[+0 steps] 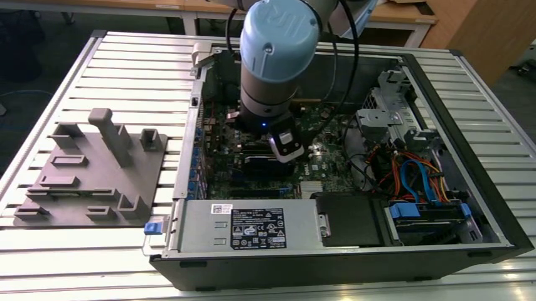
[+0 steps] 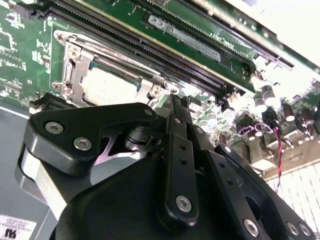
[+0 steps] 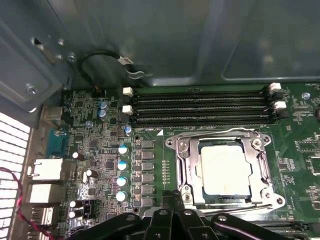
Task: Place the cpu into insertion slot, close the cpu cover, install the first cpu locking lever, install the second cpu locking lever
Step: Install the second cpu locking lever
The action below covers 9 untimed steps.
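Observation:
The cpu [image 3: 225, 170] lies flat in the insertion slot [image 3: 276, 201], its dull silver top showing through the window of the cpu cover [image 3: 186, 162], which is down over it. A thin wire locking lever [image 3: 215, 133] runs along the cover's edge beside the memory slots, and another lever [image 3: 245, 204] runs along the opposite edge. My gripper [image 3: 175, 196] is shut, its fingertips pressed together right at the socket's corner. In the second wrist view the gripper [image 2: 172, 102] reaches the edge of the cover [image 2: 75, 57] around the cpu [image 2: 112, 85]. In the exterior view the arm [image 1: 268, 69] stands over the motherboard.
Long black memory slots [image 3: 200, 107] run beside the socket. Capacitors [image 3: 122, 165] and rear ports [image 3: 47, 170] stand on its other side. A grey power-supply box [image 1: 243, 229] and a drive cage with cables [image 1: 418, 182] crowd the case. A grey fixture plate [image 1: 92, 169] sits outside it.

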Motion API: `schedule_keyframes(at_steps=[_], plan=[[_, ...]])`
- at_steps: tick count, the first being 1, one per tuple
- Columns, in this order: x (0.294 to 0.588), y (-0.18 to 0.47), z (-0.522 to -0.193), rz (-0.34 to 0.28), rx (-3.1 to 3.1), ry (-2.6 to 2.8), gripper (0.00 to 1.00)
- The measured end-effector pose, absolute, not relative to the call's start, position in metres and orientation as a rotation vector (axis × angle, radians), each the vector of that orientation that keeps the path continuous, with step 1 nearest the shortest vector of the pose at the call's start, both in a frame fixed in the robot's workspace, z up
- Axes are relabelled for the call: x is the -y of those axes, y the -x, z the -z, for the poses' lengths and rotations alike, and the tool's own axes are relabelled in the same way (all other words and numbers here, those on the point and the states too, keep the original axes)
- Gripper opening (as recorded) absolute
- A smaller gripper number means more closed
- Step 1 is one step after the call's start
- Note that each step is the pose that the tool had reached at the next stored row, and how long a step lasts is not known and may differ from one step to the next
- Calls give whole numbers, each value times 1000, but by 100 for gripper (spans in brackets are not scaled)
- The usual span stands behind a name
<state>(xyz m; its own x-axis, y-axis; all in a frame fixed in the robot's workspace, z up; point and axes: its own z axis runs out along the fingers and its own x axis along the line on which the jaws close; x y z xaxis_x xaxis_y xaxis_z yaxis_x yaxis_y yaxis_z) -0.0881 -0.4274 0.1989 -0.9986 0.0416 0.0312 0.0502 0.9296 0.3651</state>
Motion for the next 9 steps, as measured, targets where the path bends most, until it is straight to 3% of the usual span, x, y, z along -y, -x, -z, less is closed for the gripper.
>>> schedule_keyframes(at_steps=[9], plan=[[427,88,-203,580,3063,73,10]])
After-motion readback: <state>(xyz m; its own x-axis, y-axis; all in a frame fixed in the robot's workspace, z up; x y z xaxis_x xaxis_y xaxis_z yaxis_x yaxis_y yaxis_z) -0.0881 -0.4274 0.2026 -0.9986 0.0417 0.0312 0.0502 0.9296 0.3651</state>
